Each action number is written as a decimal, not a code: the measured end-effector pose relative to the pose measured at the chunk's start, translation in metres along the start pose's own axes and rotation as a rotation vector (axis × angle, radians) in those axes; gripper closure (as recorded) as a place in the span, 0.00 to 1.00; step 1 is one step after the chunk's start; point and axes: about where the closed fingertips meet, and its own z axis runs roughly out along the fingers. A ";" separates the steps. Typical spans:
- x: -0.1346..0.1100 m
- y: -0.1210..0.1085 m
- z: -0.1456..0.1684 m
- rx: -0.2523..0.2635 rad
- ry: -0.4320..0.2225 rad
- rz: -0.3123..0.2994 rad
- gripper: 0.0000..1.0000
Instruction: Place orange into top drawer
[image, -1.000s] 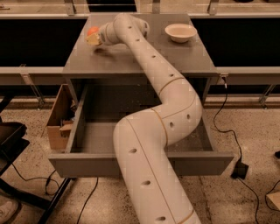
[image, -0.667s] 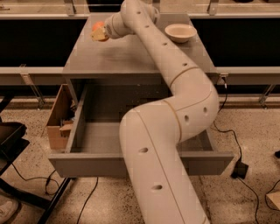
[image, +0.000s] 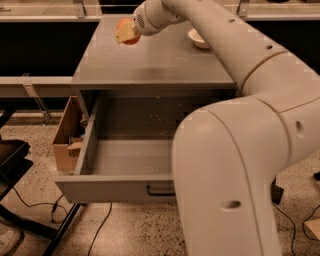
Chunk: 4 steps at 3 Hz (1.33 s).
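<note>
Pincer (image: 125, 33) clenched on orange (image: 133, 39), held above grey surface (image: 160, 67). Top drawer (image: 112, 188) open, lies below pincer and camera-ward, beyond surface's front edge. Likely next move: carry orange out past edge, then down.

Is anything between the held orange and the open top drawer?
No loose object does. The gripper holds the orange above the cabinet top, so that surface lies directly under it; the top drawer is pulled out in front, its left floor uncovered. The robot's own arm covers the drawer's right part.
</note>
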 end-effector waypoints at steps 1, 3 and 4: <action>0.051 -0.001 -0.063 -0.033 0.087 0.038 1.00; 0.148 -0.010 -0.137 -0.090 0.259 0.136 1.00; 0.191 -0.012 -0.140 -0.135 0.358 0.189 1.00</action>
